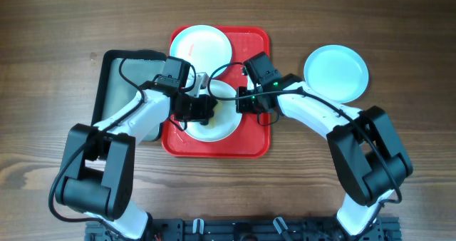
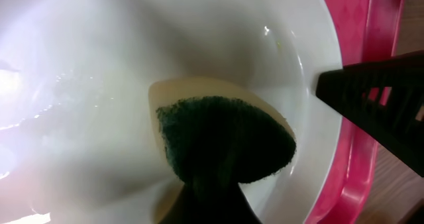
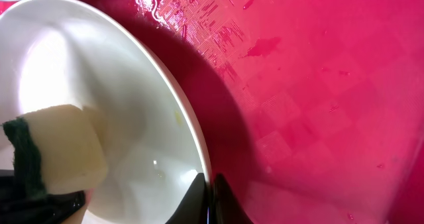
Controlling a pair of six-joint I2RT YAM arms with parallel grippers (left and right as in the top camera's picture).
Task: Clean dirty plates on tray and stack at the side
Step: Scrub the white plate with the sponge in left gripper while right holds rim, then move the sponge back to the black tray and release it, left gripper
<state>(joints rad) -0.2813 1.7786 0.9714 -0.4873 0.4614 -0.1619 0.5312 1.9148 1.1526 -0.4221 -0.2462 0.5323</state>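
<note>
A white plate [image 1: 224,123] lies tilted in the middle of the red tray [image 1: 253,137]. My left gripper [image 1: 203,116] is shut on a yellow sponge with a dark green scrub side [image 2: 225,141] and presses it onto the plate's inside [image 2: 99,85]. My right gripper [image 1: 246,102] is shut on the plate's right rim [image 3: 209,191], one finger inside and one outside. A second pale plate [image 1: 203,45] lies at the tray's far end. A pale turquoise plate [image 1: 336,71] sits on the table to the right of the tray.
A black-rimmed metal pan [image 1: 114,84] stands left of the tray, partly under my left arm. The tray floor [image 3: 318,85] is wet with droplets. The wooden table [image 1: 399,27] surrounds everything.
</note>
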